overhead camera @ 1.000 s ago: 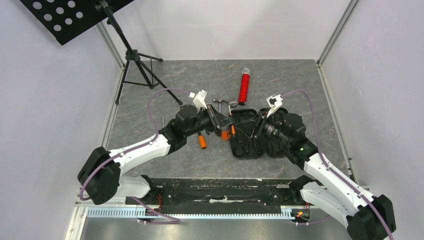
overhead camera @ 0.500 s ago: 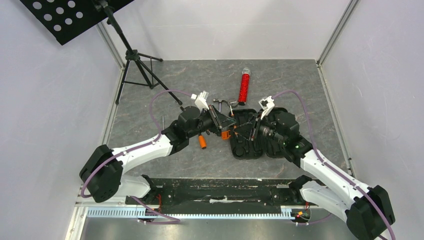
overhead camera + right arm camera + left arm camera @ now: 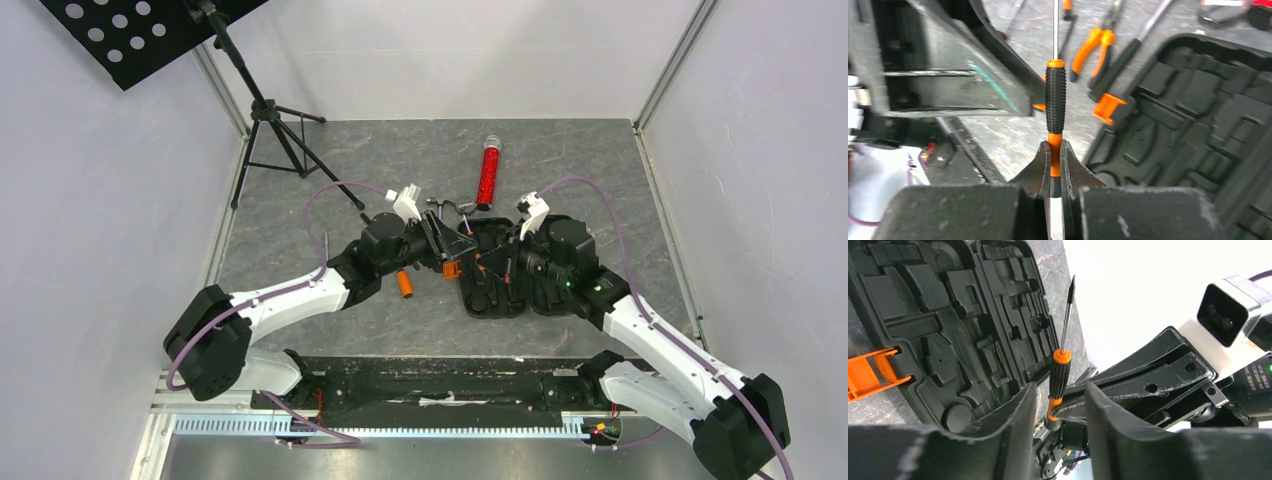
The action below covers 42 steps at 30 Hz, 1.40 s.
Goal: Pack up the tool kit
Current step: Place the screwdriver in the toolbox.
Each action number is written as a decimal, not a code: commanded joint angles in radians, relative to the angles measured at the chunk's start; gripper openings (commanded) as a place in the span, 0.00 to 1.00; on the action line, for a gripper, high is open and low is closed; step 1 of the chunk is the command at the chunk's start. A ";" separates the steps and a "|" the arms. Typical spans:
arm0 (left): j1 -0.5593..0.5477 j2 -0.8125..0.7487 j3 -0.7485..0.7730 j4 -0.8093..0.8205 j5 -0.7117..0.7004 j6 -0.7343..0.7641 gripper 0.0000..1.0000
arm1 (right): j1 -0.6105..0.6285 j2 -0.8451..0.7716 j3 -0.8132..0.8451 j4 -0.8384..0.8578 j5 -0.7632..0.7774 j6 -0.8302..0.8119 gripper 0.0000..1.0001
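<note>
- Since a second ago, right end effector (image 3: 1054, 152) has closed and now clamps the screwdriver (image 3: 1055, 95) by its butt; left end effector (image 3: 1060, 392) has parted, its fingers loose around the handle.
- Handover looks complete: the screwdriver hangs by the nine o'clock edge of the open case (image 3: 948, 325), not yet slotted.

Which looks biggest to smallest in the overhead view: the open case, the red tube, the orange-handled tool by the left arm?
1. Open case, clearly largest, even partly covered.
2. Red tube.
3. Orange-handled tool, smallest; mostly its stubby handle shows.
</note>
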 commanded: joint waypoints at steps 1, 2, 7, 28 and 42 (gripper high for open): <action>-0.003 -0.010 0.063 -0.065 -0.056 0.074 0.55 | 0.003 -0.016 0.099 -0.236 0.175 -0.146 0.00; -0.003 -0.018 0.076 -0.108 -0.075 0.107 0.60 | 0.001 -0.010 0.114 -0.293 0.233 -0.177 0.00; -0.002 -0.070 0.146 -0.372 -0.233 0.285 0.69 | -0.047 0.041 0.154 -0.540 0.545 -0.275 0.00; 0.379 -0.214 0.366 -0.919 -0.312 0.732 0.68 | -0.331 0.241 0.128 -0.623 0.702 -0.376 0.00; 0.377 -0.288 0.286 -0.885 -0.530 0.845 0.68 | -0.410 0.315 0.136 -0.637 0.595 -0.437 0.02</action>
